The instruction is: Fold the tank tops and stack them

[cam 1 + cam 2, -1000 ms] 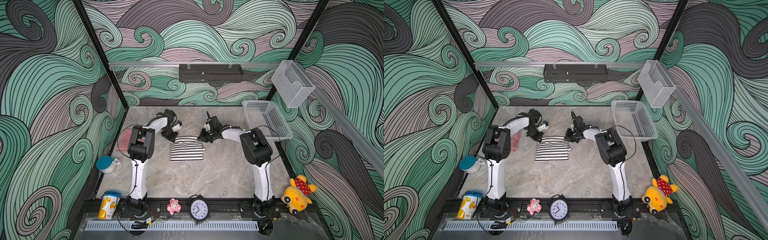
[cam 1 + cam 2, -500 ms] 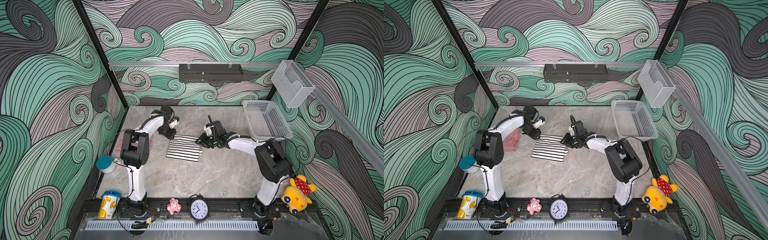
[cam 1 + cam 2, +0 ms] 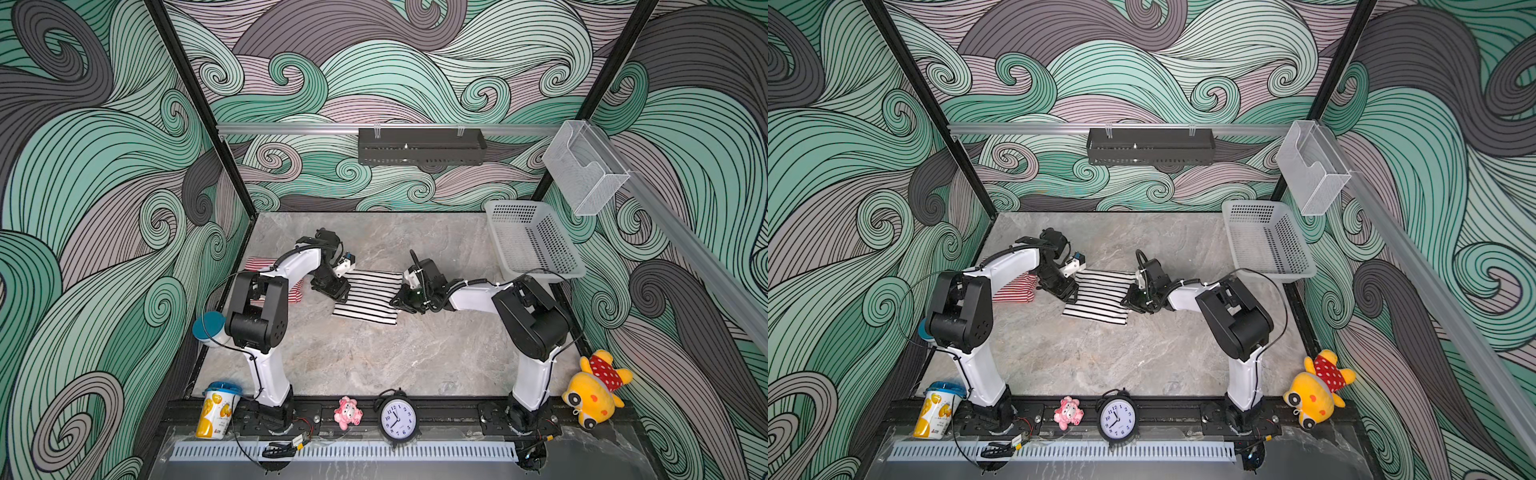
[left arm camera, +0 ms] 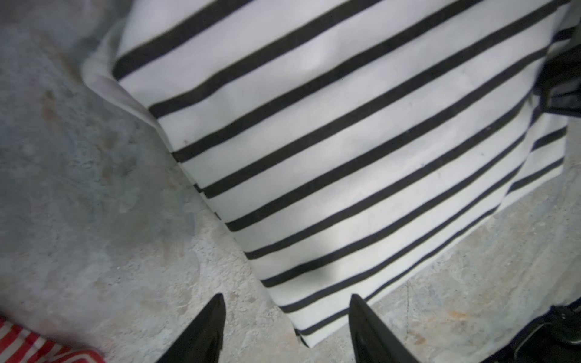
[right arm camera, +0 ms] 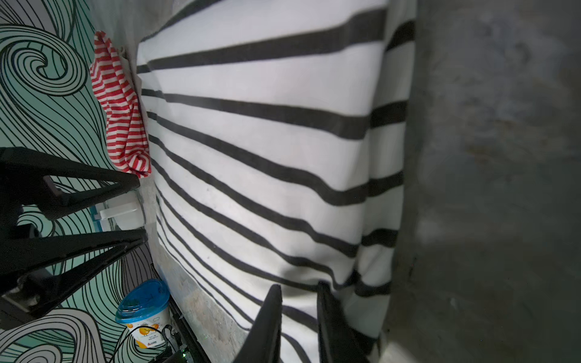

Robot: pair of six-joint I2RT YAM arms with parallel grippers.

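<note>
Black-and-white striped tank top, folded, is now lying on the grey counter nearer the red-and-white striped top. Left fingers are spreading off it, and right fingers are staying narrow at its edge, grip unclear. Stacking is probably coming next.

The wide-striped top is white with black bars; the narrow-striped top is red and white. The table is grey marble, the basket white and perforated. My arms are white with black joints. The walls swirl in green, grey and mauve, lined black. The clock is black with a white face.
</note>
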